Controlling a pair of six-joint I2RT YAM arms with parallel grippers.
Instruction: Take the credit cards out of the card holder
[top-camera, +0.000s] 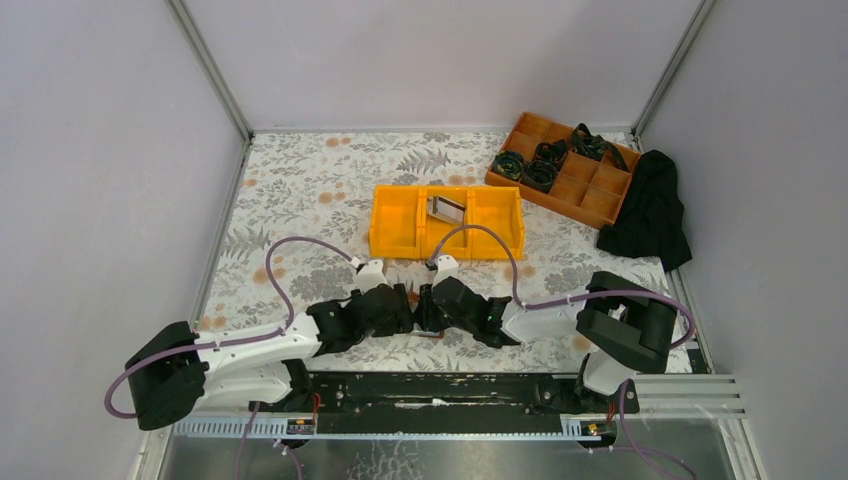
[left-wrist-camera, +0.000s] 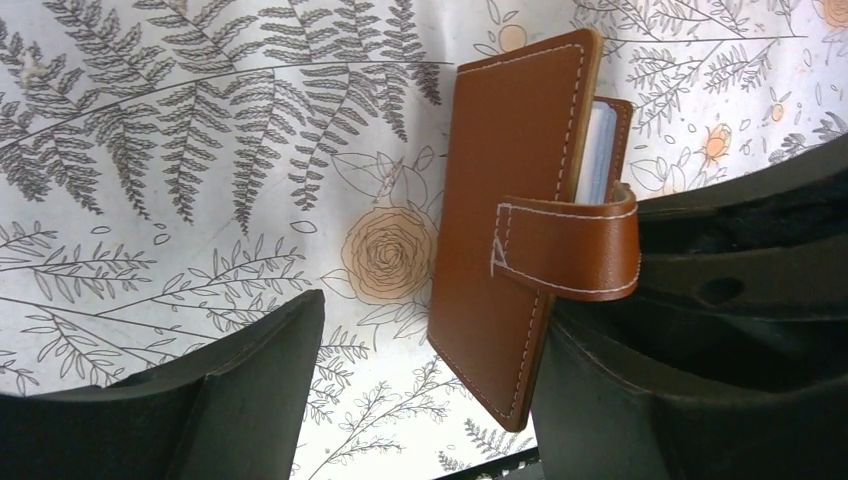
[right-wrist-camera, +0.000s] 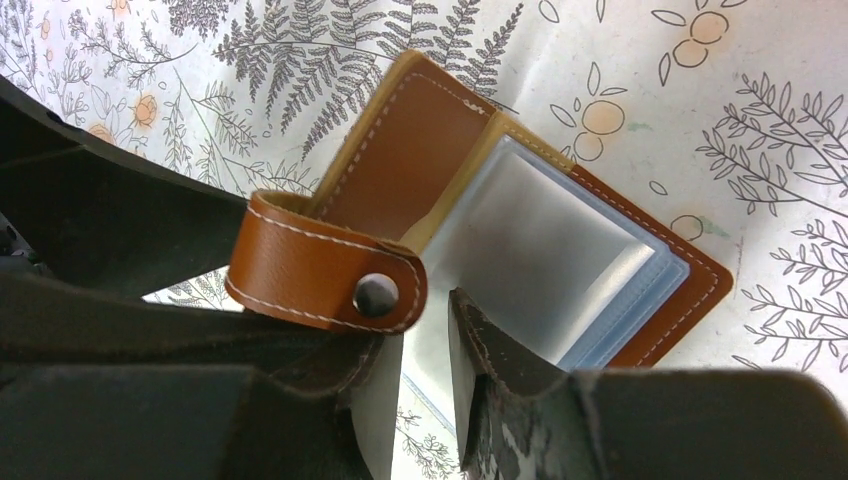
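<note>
The brown leather card holder (left-wrist-camera: 510, 200) lies open on the flowered tablecloth between my two grippers. Its front cover (right-wrist-camera: 400, 150) stands up, and its snap strap (right-wrist-camera: 320, 275) hangs over a black finger. Inside, clear sleeves show a silvery credit card (right-wrist-camera: 540, 250). Its pale edge (left-wrist-camera: 600, 150) peeks out behind the cover. My left gripper (left-wrist-camera: 425, 340) is open wide, with the cover resting near its right finger (left-wrist-camera: 640, 400). My right gripper (right-wrist-camera: 428, 335) has a narrow gap above the sleeves' corner, pinching nothing visible. Another credit card (top-camera: 447, 210), grey with a dark stripe, lies in the yellow bin (top-camera: 395, 225).
An orange-brown divided tray (top-camera: 600, 205) with dark rings sits at the back right. A black cloth (top-camera: 650, 210) lies beside it. Both grippers (top-camera: 400, 305) (top-camera: 440, 300) meet just in front of the yellow bin. A metal rail (top-camera: 450, 385) runs along the near edge.
</note>
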